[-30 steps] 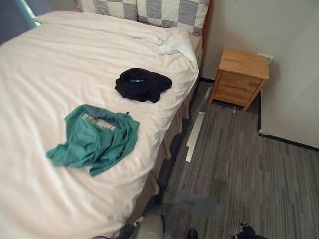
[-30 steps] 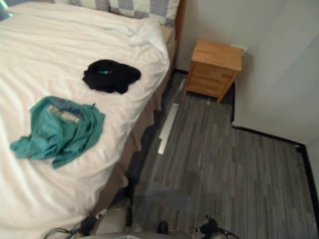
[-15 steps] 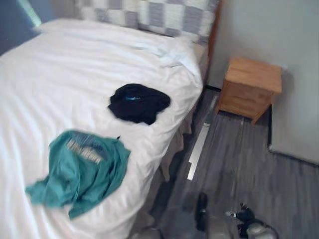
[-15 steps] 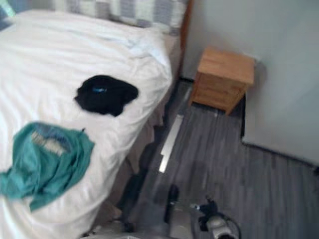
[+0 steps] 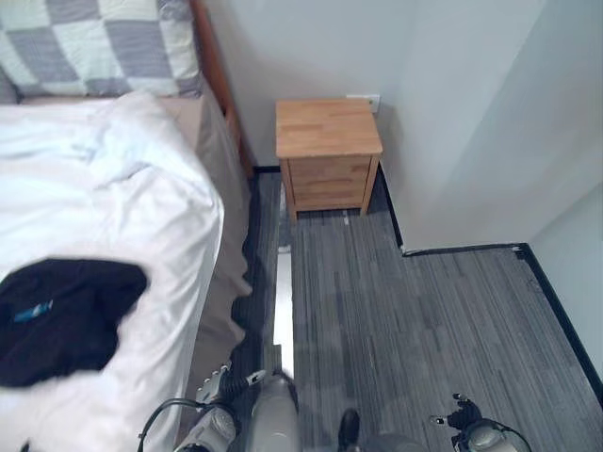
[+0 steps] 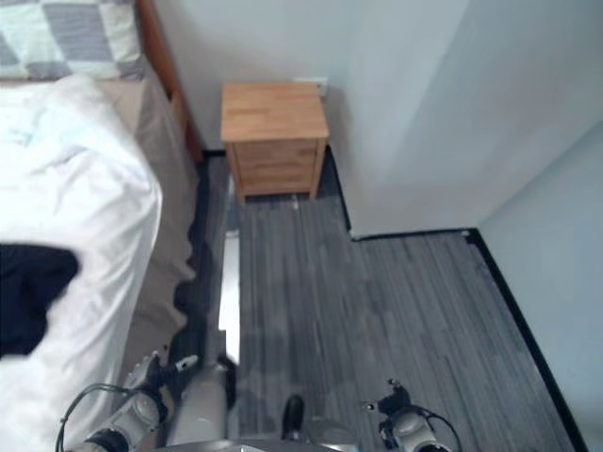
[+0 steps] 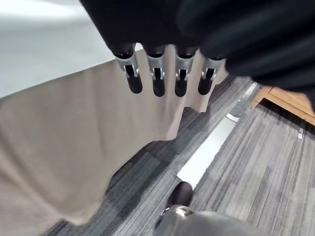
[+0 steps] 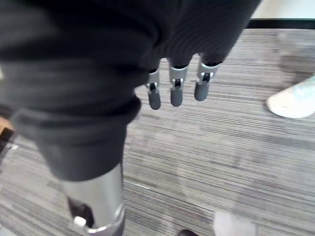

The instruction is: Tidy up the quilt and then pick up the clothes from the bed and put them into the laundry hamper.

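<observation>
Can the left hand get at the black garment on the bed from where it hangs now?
Probably not yet. The left hand hangs open low beside the bed skirt, while the black garment lies up on the quilt. Nothing blocks it; the arm must lift first.

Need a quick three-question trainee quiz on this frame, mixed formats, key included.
1. True or false: the black garment lies on the white quilt.
2. The wooden nightstand stands: A) on the bed, B) in the corner beside the bed, C) in front of a laundry hamper?
3. What does the left robot hand hold?

Key: 1 true. 2 B. 3 nothing; its fingers hang straight near the beige bed skirt. The right robot hand hangs open over the floor too.
</observation>
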### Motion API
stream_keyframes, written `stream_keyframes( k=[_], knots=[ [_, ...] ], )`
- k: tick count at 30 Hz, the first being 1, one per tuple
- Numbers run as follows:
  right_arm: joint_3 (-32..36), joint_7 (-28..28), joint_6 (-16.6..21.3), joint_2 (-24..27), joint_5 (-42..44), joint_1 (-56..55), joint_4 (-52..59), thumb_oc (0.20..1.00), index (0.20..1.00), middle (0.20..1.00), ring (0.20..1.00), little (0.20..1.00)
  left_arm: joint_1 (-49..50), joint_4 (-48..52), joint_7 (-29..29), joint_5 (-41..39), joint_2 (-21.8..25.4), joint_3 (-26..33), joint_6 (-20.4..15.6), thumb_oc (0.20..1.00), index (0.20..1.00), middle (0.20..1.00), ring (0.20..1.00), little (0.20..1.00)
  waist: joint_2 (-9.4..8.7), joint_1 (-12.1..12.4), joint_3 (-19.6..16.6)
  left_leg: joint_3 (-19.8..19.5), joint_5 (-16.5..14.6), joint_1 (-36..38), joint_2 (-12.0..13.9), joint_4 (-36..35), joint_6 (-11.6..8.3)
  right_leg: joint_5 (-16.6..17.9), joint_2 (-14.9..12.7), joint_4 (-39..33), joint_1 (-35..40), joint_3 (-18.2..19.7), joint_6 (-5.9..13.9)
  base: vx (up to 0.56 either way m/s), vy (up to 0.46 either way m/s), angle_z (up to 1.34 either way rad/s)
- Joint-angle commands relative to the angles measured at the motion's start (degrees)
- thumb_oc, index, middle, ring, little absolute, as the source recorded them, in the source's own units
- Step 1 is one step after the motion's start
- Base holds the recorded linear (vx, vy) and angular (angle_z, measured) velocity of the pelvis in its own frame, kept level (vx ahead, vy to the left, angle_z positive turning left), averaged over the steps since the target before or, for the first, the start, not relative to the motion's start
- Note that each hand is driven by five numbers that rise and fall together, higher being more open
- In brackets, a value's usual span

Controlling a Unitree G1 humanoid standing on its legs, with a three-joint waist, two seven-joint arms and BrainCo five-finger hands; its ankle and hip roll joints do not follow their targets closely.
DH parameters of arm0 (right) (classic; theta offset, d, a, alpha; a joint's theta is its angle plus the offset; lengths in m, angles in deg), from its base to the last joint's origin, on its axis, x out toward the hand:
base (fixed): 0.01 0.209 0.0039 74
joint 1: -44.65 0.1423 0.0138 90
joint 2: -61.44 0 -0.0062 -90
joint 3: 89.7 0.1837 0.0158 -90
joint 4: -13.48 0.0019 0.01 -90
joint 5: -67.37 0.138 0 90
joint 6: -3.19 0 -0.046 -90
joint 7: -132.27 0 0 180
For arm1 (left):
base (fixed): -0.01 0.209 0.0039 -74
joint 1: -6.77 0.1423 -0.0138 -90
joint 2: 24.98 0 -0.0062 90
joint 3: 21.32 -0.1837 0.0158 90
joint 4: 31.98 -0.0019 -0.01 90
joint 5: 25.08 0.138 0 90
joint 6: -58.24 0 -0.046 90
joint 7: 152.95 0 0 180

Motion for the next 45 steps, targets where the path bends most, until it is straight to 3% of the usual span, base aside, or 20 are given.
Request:
stream_keyframes(
  k=[1, 4, 5, 6, 7, 9, 11, 12, 13, 15, 17, 20, 23, 24, 25, 29, 34, 37, 39, 45],
  knots=[
    [2.8, 1.3, 1.6, -0.2, -0.9, -0.9, 3.4, 1.0, 1.0, 1.0, 1.0, 1.0, -0.7, -0.8, -0.8, -1.8, 0.2, -0.9, 0.5, 1.0, 1.0, 1.0, 1.0, 1.0, -1.05, 0.9, 0.3, 11.5, 0.8, 7.2, -0.2, -1.1, -0.28, -4.7, -5.8, 1.3, 1.2, 0.6, 8.35, 0.56, 0.175, -0.49],
    [3.9, 1.6, 1.5, -1.5, -0.7, -1.5, 3.0, 1.0, 1.0, 1.0, 1.0, 1.0, 0.9, -2.9, -0.4, -3.2, -0.2, 0.7, 1.3, 1.0, 1.0, 1.0, 1.0, 1.0, -2.63, 1.8, -1.9, 12.0, -1.7, 10.9, -3.0, -1.3, 3.5, -6.0, -6.3, 12.5, 1.1, 0.6, 10.38, 0.62, 0.234, 0.07],
    [4.6, 1.2, 0.8, -2.1, -1.5, -2.1, 2.4, 1.0, 1.0, 1.0, 1.0, 1.0, 1.4, -3.4, -0.3, -2.9, -0.1, 0.7, 1.6, 1.0, 1.0, 1.0, 1.0, 1.0, -3.36, 1.5, -1.2, 12.2, -5.1, 13.7, -4.6, -0.2, 6.13, 0.3, -10.5, 28.8, -4.2, -1.2, 15.9, 0.48, 0.25, 0.7],
    [4.7, 1.2, 0.8, -2.1, -1.5, -2.1, 2.4, 1.0, 1.0, 1.0, 1.0, 1.0, 1.4, -3.4, -0.3, -2.9, -0.1, 0.7, 1.6, 1.0, 1.0, 1.0, 1.0, 1.0, -3.48, 1.4, -1.2, 12.3, -5.2, 13.7, -4.8, -0.2, 6.25, 0.1, -10.8, 29.2, -4.4, -1.1, 16.04, 0.53, 0.282, 0.83],
    [4.8, 1.1, 0.6, -2.3, -1.5, -1.7, 3.6, 1.0, 1.0, 1.0, 1.0, 1.0, 1.5, -3.1, -0.8, -3.5, 0.6, 0.7, 1.8, 1.0, 1.0, 1.0, 1.0, 1.0, -2.77, 0.3, 0.1, 11.1, -6.9, 17.1, -5.0, -0.2, 7.53, 5.8, -13.2, 41.8, -10.5, -0.9, 16.91, 0.26, 0.125, 0.74],
    [4.6, 1.0, 0.7, -2.1, -1.9, -1.1, 4.7, 1.0, 1.0, 1.0, 1.0, 1.0, 1.2, -3.0, -1.1, -4.1, 0.9, 1.2, 1.8, 1.0, 1.0, 1.0, 1.0, 1.0, -1.52, 0.0, 0.4, 10.7, -6.2, 18.7, -4.1, -1.5, 7.88, 6.4, -12.9, 44.9, -14.0, -1.1, 16.08, 0.32, 0.098, 0.86],
    [4.1, 0.8, 0.8, -1.9, -2.5, -0.9, 6.4, 1.0, 1.0, 1.0, 1.0, 1.0, 1.2, -2.5, -1.3, -4.4, 1.2, 1.2, 1.8, 1.0, 1.0, 1.0, 1.0, 1.0, -1.04, -0.4, 0.7, 8.6, -6.5, 20.4, -4.4, -2.6, 7.97, 4.8, -13.1, 44.6, -15.8, -1.0, 15.34, 0.41, -0.022, 1.16],
    [2.7, 0.7, 1.1, -0.6, -3.8, -0.9, 12.7, 1.0, 1.0, 1.0, 1.0, 1.0, 0.8, -1.1, -1.9, -4.3, 1.7, 0.8, 1.4, 1.0, 1.0, 1.0, 1.0, 1.0, -0.76, -0.9, 0.9, 3.0, -7.4, 22.6, -5.5, -3.7, 7.11, 1.2, -12.5, 31.9, -18.4, 1.0, 13.07, 0.65, -0.251, 1.74],
    [1.8, 1.2, 1.5, 1.0, -5.0, -0.6, 16.3, 1.0, 1.0, 1.0, 1.0, 1.0, 0.0, -1.1, -2.2, -3.6, 1.8, 0.3, 0.9, 1.0, 1.0, 1.0, 1.0, 1.0, -1.38, -1.3, 0.5, -2.1, -8.6, 22.7, -6.6, -4.0, 6.17, 1.0, -11.7, 16.2, -17.8, 7.4, 12.85, 0.85, -0.369, 1.66],
    [0.2, 0.7, 1.7, 3.8, -7.2, -1.1, 23.8, 1.0, 1.0, 1.0, 1.0, 1.0, -1.9, -2.2, -2.5, -3.2, 1.3, -0.3, 0.6, 1.0, 1.0, 1.0, 1.0, 1.0, -2.81, -2.4, 0.0, -11.3, -10.9, 22.7, -8.4, -2.1, 5.76, 4.8, -10.1, 8.8, -19.4, 24.5, 15.07, 0.58, -0.349, 2.61],
    [-0.5, -0.1, 2.2, 4.4, -8.5, -1.1, 27.5, 1.0, 1.0, 1.0, 1.0, 1.0, -0.8, -3.1, -2.7, -4.5, 1.3, 0.4, 0.1, 1.0, 1.0, 1.0, 1.0, 1.0, -4.07, -0.9, -0.6, -13.6, -12.4, 22.5, -8.7, -0.5, 5.47, 5.8, -13.3, 7.3, -17.4, 18.6, 14.74, 0.33, -0.299, 4.14],
    [-1.5, -1.7, 3.8, 8.8, -11.3, 2.0, 36.5, 1.0, 1.0, 1.0, 1.0, 1.0, 3.2, -2.4, -3.5, -6.6, 1.5, 3.2, -0.6, 1.0, 1.0, 1.0, 1.0, 1.0, -4.15, 1.2, -1.5, -17.5, -11.5, 21.4, -7.2, -0.1, 3.51, 6.4, -12.9, 4.6, -15.3, 14.2, 13.97, 0.23, -0.334, 2.62],
    [0.3, -0.6, 5.0, 16.3, -13.3, 7.2, 42.7, 1.0, 1.0, 1.0, 1.0, 1.0, 5.0, -2.3, -2.9, -7.0, 1.3, 3.7, -1.3, 1.0, 1.0, 1.0, 1.0, 1.0, -3.67, 1.4, -1.1, -7.4, -8.6, 16.5, -2.2, 1.5, 0.72, 5.7, -15.9, 1.3, -10.3, 2.0, 14.2, 0.05, -0.201, 1.12],
    [0.9, 0.3, 4.9, 18.9, -14.6, 8.3, 43.5, 1.0, 1.0, 1.0, 1.0, 1.0, 4.4, -2.3, -2.7, -6.6, 1.5, 3.7, -1.0, 1.0, 1.0, 1.0, 1.0, 1.0, -3.68, 0.5, -0.9, 1.1, -7.3, 15.5, 0.3, 2.6, 0.08, 5.6, -16.9, 1.1, -9.4, -2.0, 14.47, -0.13, -0.136, 2.98],
    [5.0, 1.7, 3.2, 24.2, -16.6, 8.2, 44.8, 1.0, 1.0, 1.0, 1.0, 1.0, 4.2, -1.7, -1.0, -5.0, 3.3, 4.2, 0.2, 1.0, 1.0, 1.0, 1.0, 1.0, -3.33, -1.5, -1.5, 20.5, -6.1, 16.6, 7.4, 6.3, -1.54, 3.7, -17.5, 1.6, -6.5, -11.6, 13.44, -0.07, -0.115, 4.39],
    [8.2, 1.9, 1.6, 29.8, -17.4, 11.1, 42.1, 1.0, 1.0, 1.0, 1.0, 1.0, 7.4, -2.8, 2.7, -2.5, 5.0, 3.1, 0.9, 1.0, 1.0, 1.0, 1.0, 1.0, -2.35, 0.1, -3.4, 18.3, -2.9, 17.6, 5.6, -0.4, -1.15, 2.1, -18.1, 10.3, -6.5, -16.6, 12.66, 0.1, 0.086, 1.83],
    [3.2, 2.8, 0.7, 30.4, -17.7, 21.3, 35.9, 1.0, 1.0, 1.0, 1.0, 1.0, 6.8, -3.9, 2.1, -2.0, 6.3, 2.0, 1.1, 1.0, 1.0, 1.0, 1.0, 1.0, -2.76, 0.0, -1.2, 16.4, -4.9, 18.2, 3.9, -1.8, 0.77, 3.0, -22.6, 25.1, -14.4, -12.3, 15.65, 0.04, 0.113, 0.37],
    [0.9, 3.5, 0.4, 30.6, -16.6, 26.0, 33.2, 1.0, 1.0, 1.0, 1.0, 1.0, 5.5, -4.6, 1.7, -1.1, 6.9, 0.9, 0.8, 1.0, 1.0, 1.0, 1.0, 1.0, -2.62, -0.6, -0.4, 13.1, -5.1, 18.1, 3.0, -3.1, 0.44, 1.1, -19.7, 17.4, -16.4, -2.9, 15.74, 0.08, -0.049, 0.33],
    [-0.9, 3.6, -0.3, 31.7, -15.8, 29.1, 30.7, 1.0, 1.0, 1.0, 1.0, 1.0, 3.5, -4.9, 1.9, -0.9, 7.0, -0.2, 0.8, 1.0, 1.0, 1.0, 1.0, 1.0, -2.23, -1.3, 0.2, 10.4, -4.7, 17.8, 2.5, -3.3, 0.43, 3.9, -19.3, 9.5, -18.0, 4.8, 15.02, 0.11, -0.112, 0.79],
    [-3.6, 3.2, -0.9, 30.0, -16.3, 33.7, 27.0, 1.0, 1.0, 1.0, 1.0, 1.0, 2.8, -2.7, 1.8, -1.8, 7.4, -1.4, -0.5, 1.0, 1.0, 1.0, 1.0, 1.0, -2.63, -0.9, -0.2, 7.5, -5.2, 16.7, 1.7, -1.8, -0.13, 5.6, -20.1, 8.0, -17.2, 3.9, 15.3, 0.08, -0.127, 0.61]
  ],
)
